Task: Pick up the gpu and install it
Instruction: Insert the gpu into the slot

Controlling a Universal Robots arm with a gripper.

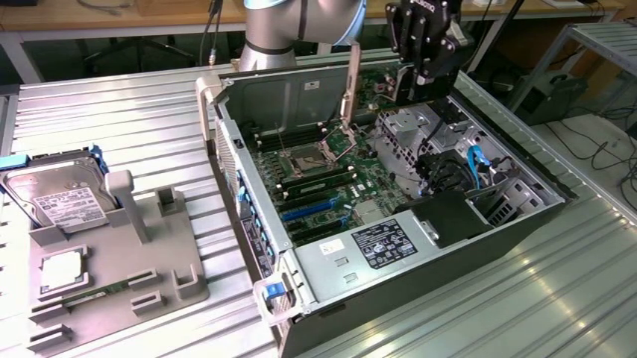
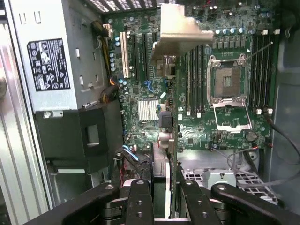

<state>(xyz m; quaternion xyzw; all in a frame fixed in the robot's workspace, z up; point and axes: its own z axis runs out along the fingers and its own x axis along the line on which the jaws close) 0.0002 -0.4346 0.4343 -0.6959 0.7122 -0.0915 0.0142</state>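
Already clamped on gpu (image 2: 165, 117) with gripper (image 2: 166, 199), hovered over motherboard (image 2: 197, 136); install step, needed slot alignment.

Before me, a ribbed metal table (image 1: 130, 127), an open computer case (image 1: 329, 291) lying on its side toward the exterior view's right, a grey parts holder (image 1: 149, 276) close beside it at the left, hard drive (image 1: 55, 198) standing in it

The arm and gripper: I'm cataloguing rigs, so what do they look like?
The arm is a thick rounded tube, silver-grey with a light blue-grey cap. The gripper is black, built of flat linked bars with visible screw heads, ending in narrow black fingers.
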